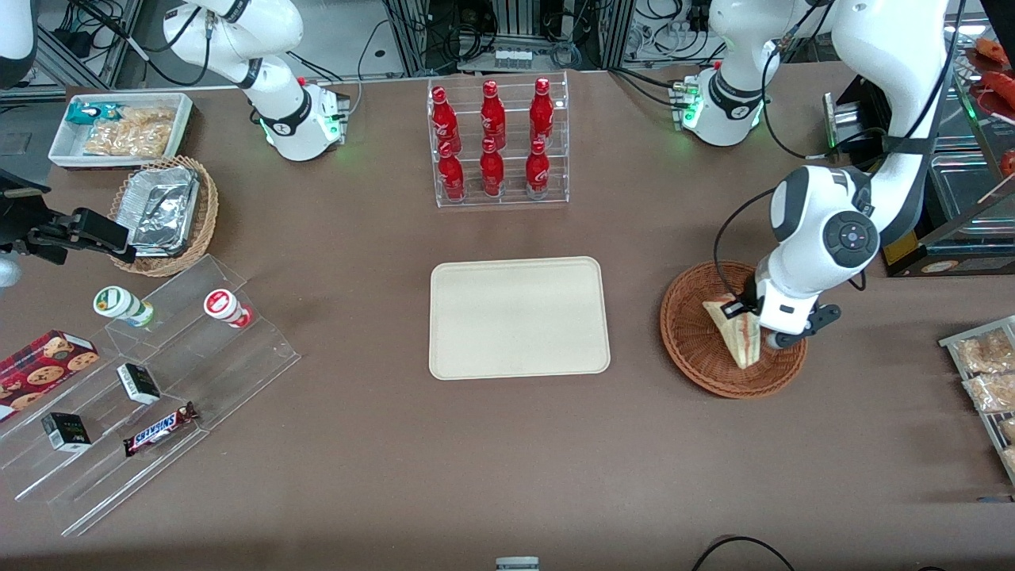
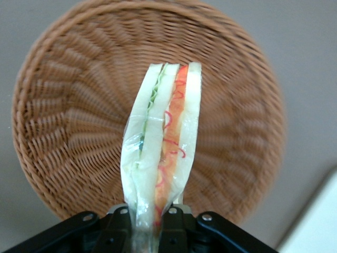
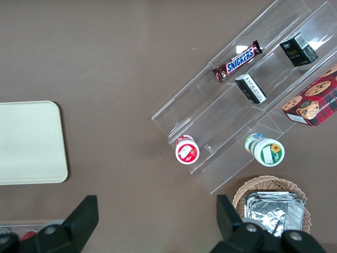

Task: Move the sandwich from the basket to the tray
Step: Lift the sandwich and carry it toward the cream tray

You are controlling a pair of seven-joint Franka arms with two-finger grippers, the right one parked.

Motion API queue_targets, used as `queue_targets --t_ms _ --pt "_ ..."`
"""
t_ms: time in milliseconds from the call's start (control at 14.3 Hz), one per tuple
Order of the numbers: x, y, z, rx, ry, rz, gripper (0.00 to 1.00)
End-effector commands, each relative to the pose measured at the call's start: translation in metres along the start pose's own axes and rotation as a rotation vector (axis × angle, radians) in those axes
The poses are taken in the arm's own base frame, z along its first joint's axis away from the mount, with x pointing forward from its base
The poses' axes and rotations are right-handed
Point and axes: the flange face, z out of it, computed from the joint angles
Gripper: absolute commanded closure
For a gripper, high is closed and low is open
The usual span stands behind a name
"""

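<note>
The left arm's end effector (image 1: 763, 331) hangs over the round, shallow, reddish-brown woven wicker basket (image 1: 698, 357) and is clenched on the triangular wedge sandwich of pale white bread (image 1: 735, 329). In the wrist view the black fingers (image 2: 122, 221) press the wrapped sandwich (image 2: 163, 142) from both sides at one end, and its cut edge with green and red filling stripes faces the camera above the basket's woven floor (image 2: 68, 121). Whether the sandwich touches the weave or is just clear of it cannot be told.

In the front view the basket lies at about three o'clock from the flat cream-beige rectangular tray with rounded corners (image 1: 519, 317), well apart from it on the brown table (image 1: 507, 460). A clear acrylic rack of red bottles (image 1: 498, 143) stands at twelve o'clock from the tray, farther from the front camera. Toward the parked arm's end of the table sit a lighter tan wicker basket holding foil containers (image 1: 162, 214) and a clear stepped display with a Snickers bar (image 1: 158, 428).
</note>
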Motion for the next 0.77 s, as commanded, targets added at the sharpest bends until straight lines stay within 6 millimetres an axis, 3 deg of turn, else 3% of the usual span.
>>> queue_targets --t_ms 0,140,420,700 --pt "-0.010 0.067 -0.020 0.041 -0.025 0.192 0.98" --pt "-0.026 0.109 -0.026 0.047 -0.033 0.257 0.97" --pt "-0.078 0.208 -0.001 0.054 -0.042 0.315 0.97" --pt "-0.127 0.290 0.021 0.031 -0.034 0.311 0.98"
